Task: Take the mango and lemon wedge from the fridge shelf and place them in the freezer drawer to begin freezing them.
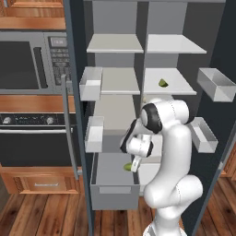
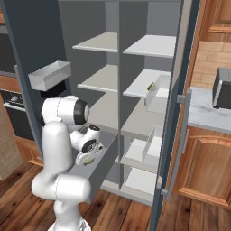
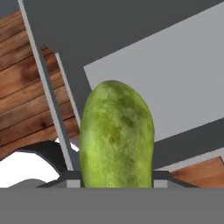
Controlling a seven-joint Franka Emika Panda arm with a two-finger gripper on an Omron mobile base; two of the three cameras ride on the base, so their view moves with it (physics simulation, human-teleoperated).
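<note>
Pincer clamped on the mango, held above the open freezer drawer.

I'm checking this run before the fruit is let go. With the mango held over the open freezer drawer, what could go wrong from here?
1. The gripper, shut on the mango, hangs near the freezer drawer's right wall; released there, the mango might clip the rim.
2. The mango is rounded, so it may roll once dropped.
3. The lemon wedge sits on the fridge shelf above; reaching it could brush the door bins.
</note>
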